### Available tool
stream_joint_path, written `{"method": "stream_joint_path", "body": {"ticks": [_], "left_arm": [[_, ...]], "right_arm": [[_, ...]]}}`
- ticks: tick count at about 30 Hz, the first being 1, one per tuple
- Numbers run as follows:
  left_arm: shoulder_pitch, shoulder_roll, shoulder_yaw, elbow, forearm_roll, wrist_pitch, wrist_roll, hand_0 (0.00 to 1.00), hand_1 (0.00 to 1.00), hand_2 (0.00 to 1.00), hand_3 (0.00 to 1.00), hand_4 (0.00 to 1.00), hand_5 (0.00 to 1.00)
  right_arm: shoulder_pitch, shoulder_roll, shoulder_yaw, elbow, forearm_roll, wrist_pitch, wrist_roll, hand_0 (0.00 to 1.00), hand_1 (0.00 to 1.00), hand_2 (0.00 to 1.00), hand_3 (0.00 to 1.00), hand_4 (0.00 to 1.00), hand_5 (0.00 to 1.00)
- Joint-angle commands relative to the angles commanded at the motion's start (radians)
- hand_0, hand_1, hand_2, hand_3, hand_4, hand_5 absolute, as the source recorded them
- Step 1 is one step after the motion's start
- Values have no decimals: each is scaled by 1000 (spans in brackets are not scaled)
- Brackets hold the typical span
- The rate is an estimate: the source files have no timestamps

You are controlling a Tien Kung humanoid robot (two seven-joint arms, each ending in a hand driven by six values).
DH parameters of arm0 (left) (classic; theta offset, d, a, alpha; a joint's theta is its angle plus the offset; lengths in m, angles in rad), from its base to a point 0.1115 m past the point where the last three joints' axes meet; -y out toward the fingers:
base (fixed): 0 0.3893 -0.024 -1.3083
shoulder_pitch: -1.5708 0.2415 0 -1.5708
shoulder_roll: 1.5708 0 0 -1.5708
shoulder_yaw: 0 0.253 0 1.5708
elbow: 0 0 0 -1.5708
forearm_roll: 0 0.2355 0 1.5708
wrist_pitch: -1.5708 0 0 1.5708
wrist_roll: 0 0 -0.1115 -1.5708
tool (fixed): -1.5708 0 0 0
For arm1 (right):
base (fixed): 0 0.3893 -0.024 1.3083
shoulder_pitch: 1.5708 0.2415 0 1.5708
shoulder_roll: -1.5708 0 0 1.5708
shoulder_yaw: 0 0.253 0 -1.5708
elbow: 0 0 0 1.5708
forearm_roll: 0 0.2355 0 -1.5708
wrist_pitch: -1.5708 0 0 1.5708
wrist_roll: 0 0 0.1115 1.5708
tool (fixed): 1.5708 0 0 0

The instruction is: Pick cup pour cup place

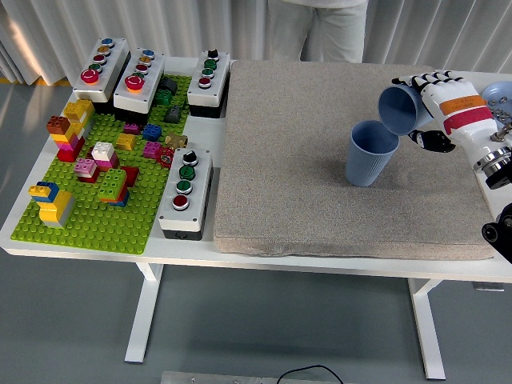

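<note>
The right robot hand (pixel 436 100) is wrapped around a tipped cup (pixel 398 109), at about 2 o'clock on the mat (pixel 320 176). Its mouth points down over the standing cup (pixel 370 152), just above the rim. If the tipped cup bumps that rim, the standing cup could fall over. A loose hold could drop it on the worktop (pixel 96 254).

A mat (pixel 320 160) covers the right part of the bench (pixel 24 228); a cup (pixel 370 153) stands upright on it, toward its right side; a second cup (pixel 398 109) hangs tilted just above and right of it, in the right hand (pixel 440 108); a brick board (pixel 104 216) lies left of the mat; button boxes (pixel 185 190) sit behind and beside it; a person (pixel 316 28) stands behind the bench.
</note>
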Motion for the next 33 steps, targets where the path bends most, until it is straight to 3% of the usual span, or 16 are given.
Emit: {"method": "stream_joint_path", "body": {"ticks": [20,33], "left_arm": [[-4,0,2,0,-4,0,0,728,781,824,693,507,953],[1,-1,-1,0,-2,-1,1,728,781,824,693,507,953]], "right_arm": [[8,-10,-20,5,-16,-26,-10,779,629,513,522,558,2],[-10,-4,73,36,240,35,10,784,629,513,517,555,2]]}}
